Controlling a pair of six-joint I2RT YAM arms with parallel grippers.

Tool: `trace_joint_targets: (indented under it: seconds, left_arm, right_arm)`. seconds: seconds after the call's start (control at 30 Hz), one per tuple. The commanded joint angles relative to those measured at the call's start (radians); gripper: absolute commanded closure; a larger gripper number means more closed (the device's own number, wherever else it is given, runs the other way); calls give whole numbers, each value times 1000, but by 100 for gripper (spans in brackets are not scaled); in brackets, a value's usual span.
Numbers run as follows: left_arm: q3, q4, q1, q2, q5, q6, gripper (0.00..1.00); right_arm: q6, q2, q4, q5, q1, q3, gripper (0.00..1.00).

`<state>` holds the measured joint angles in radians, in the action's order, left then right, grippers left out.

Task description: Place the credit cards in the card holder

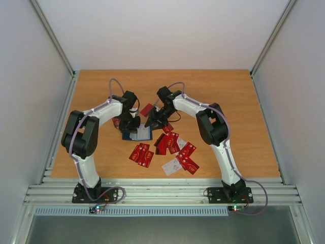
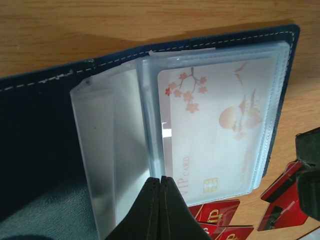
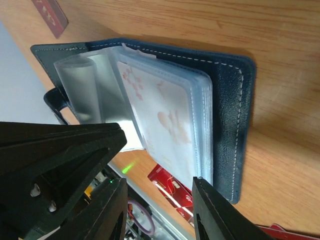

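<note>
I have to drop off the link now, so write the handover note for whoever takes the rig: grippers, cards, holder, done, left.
Left gripper: shut at the edge of the card holder's clear sleeves; I cannot tell whether it pinches one.
Right gripper: open over the holder, nothing between its fingers.
Holder: lies open on the table between the arms.
Done: one white card sits in a sleeve.
Left: several red cards and a loose white card lie on the near side of the holder; a far red card lies beyond it.
</note>
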<state>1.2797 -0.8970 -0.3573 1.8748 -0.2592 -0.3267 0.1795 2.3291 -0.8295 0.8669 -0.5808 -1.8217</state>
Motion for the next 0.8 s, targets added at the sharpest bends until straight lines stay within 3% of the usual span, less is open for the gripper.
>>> trace_joint_targets:
  seconds: [0.0,0.77]
  left_arm:
    - [-30,44,4,22,-22,10,100]
    - [-51,83,4,64,-72,65,100]
  right_arm:
    - [-23,19,-29,-3,2,-39,63]
    - [-7,16,26,-17,-11,2,63]
